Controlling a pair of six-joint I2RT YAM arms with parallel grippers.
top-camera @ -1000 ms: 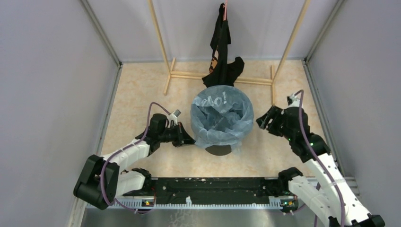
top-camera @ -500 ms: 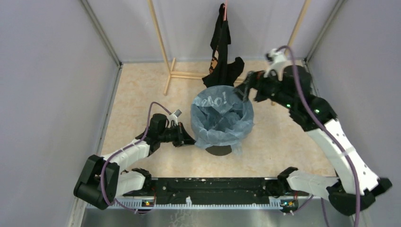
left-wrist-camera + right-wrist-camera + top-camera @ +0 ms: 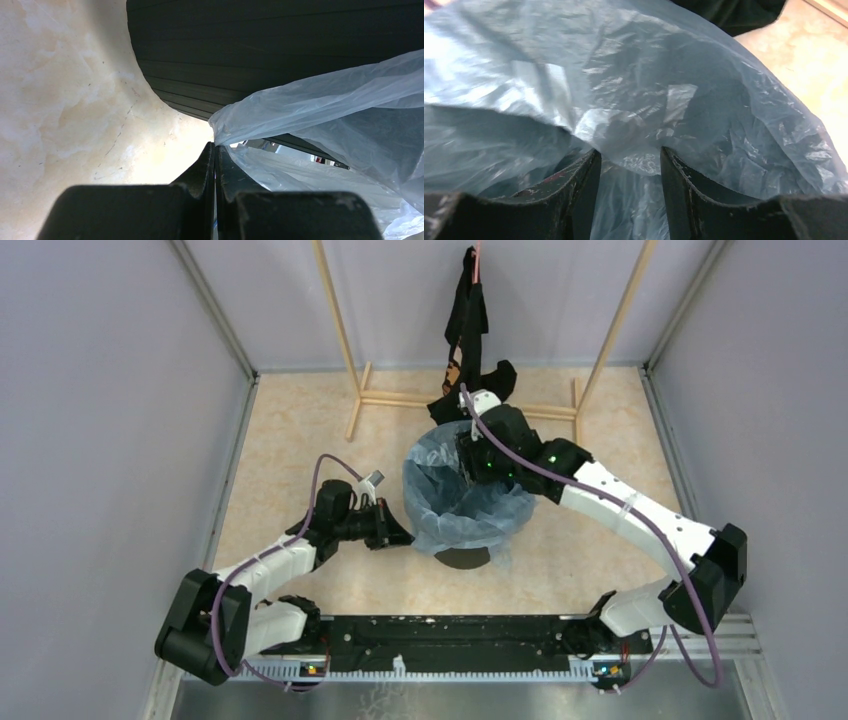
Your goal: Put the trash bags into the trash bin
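The black trash bin [image 3: 462, 558] stands mid-table with the light-blue trash bag [image 3: 470, 510] lining it and draped over its rim. My left gripper [image 3: 400, 537] is at the bin's left side, low down, shut on the bag's edge. In the left wrist view the shut gripper [image 3: 215, 146] meets the bag [image 3: 325, 100] beside the bin's ribbed wall [image 3: 250, 50]. My right gripper [image 3: 468, 458] reaches over the bin's far rim into its mouth. In the right wrist view it [image 3: 629, 157] is open, with crinkled bag plastic [image 3: 634, 100] pressed between and in front of the fingers.
A black garment with orange print [image 3: 470, 350] hangs from a wooden frame [image 3: 340, 330] just behind the bin, its lower end near the rim. Grey walls close in the table on the left, right and back.
My right arm has swung from the table's right side, up past the bin's far right, to over the bin's mouth. The left arm and the bin have not moved.
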